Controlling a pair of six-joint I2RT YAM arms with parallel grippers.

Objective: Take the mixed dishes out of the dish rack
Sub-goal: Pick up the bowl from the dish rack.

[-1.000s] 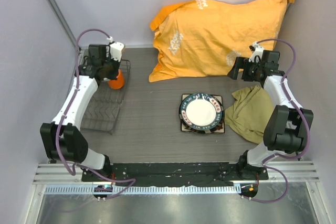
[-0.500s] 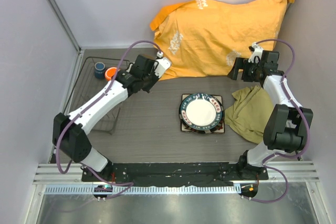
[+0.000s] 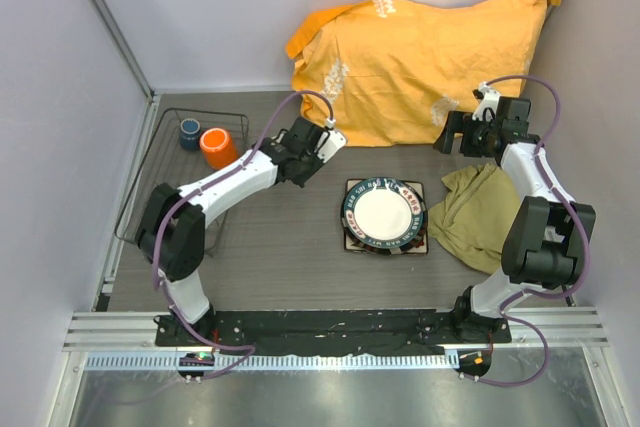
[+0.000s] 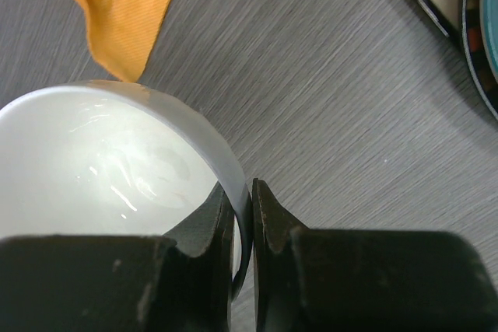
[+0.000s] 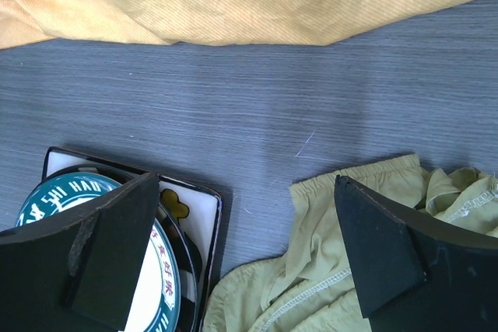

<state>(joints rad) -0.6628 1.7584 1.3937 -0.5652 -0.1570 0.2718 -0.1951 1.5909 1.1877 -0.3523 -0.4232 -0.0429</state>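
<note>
Top external: we counted three plates [image 3: 384, 215] outside dish rack [image 3: 138, 179]; left gripper [image 4: 250, 223] clamped bowl [image 4: 101, 169], right gripper [image 5: 249, 223] gaped; mug [image 3: 217, 147], cup [image 3: 189, 132] inside

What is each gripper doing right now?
Left gripper: closed on the rim of the round glossy white bowl.
Right gripper: open, holding nothing.

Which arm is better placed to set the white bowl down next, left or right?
Left. The left gripper is shut on the rim of the white bowl, close to the stacked plates. The right gripper is open and empty, over by the olive cloth.
</note>
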